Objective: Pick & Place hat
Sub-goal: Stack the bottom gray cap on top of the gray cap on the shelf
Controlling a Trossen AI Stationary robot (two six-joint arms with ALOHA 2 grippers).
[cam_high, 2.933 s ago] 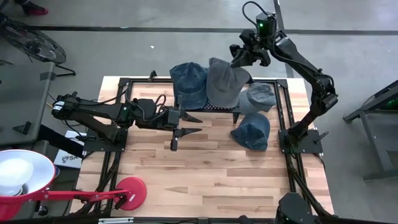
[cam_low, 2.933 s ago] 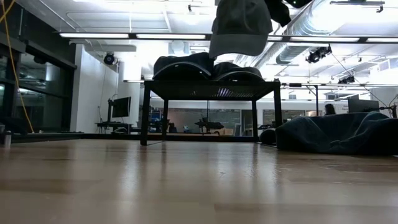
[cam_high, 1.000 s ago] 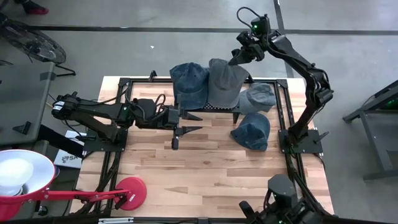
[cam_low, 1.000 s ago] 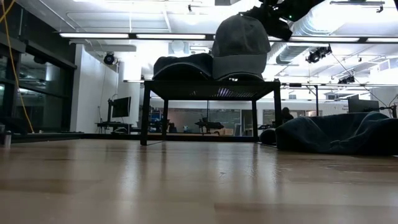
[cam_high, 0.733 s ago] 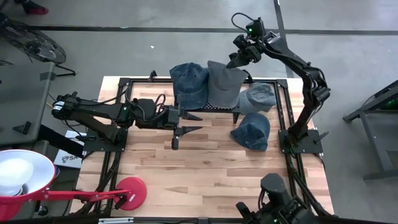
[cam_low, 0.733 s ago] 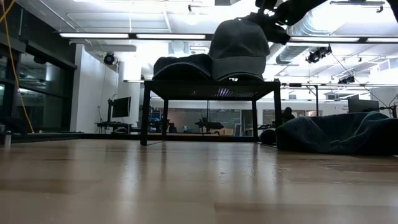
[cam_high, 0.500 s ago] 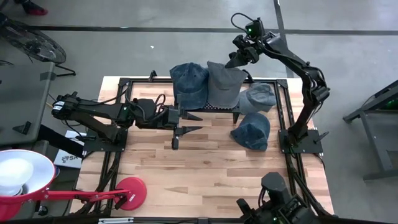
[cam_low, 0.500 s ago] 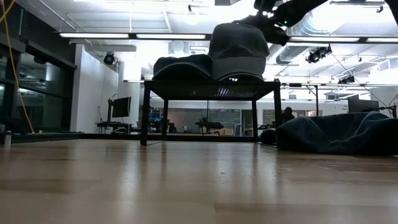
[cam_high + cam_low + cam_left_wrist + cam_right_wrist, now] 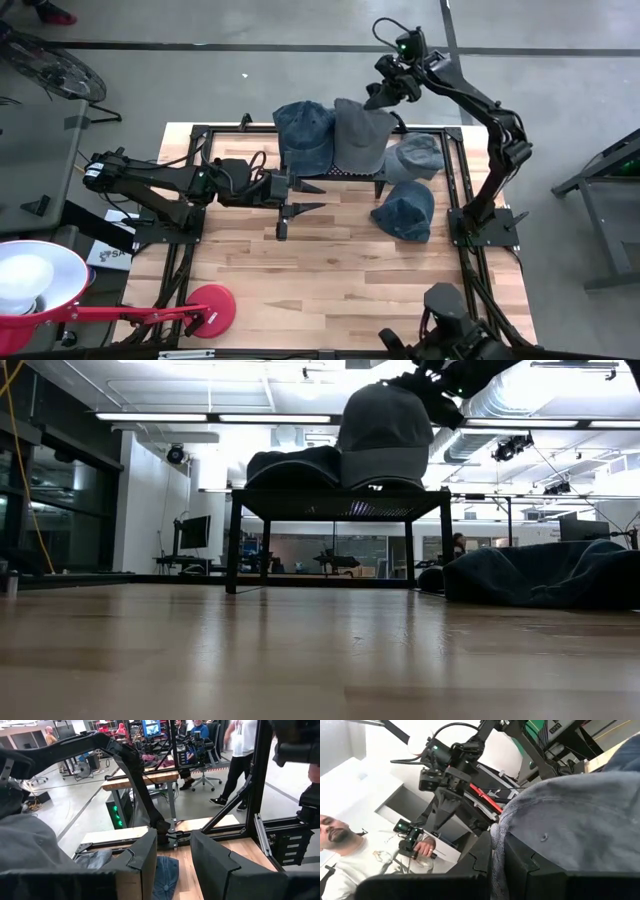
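Observation:
A grey hat (image 9: pixel 358 135) lies on the black stand (image 9: pixel 335 500) at the table's far side, next to a blue denim hat (image 9: pixel 303 128) on the same stand. My right gripper (image 9: pixel 380 98) is at the grey hat's far right edge, shut on it. The left wrist view shows the grey hat (image 9: pixel 30 845) close by. My left gripper (image 9: pixel 300 198) hovers open just near of the stand, pointing toward the table's right, with nothing between its fingers (image 9: pixel 145 860). My right gripper pinches the grey hat's far edge (image 9: pixel 496 840) between its two fingers, about level, from the table's far right. The cloth stands as a thin fold in the gap. The crown (image 9: pixel 570 820) spreads away beyond the fingers, and the hat's lower part rests on the stand's top (image 9: pixel 385 482).
Two more denim hats lie on the table right of the stand, one far (image 9: pixel 415 155) and one nearer (image 9: pixel 405 210). A red lamp foot (image 9: pixel 210 308) and its white shade (image 9: pixel 25 285) are at the near left. Black frame rails (image 9: pixel 458 180) border the table. People are in the room beyond.
My right gripper has carried the grey hat down from above the stand onto its top beside the denim hat. Within the last second it has shifted only slightly toward the table's left, and the hat's crown has rocked a little.

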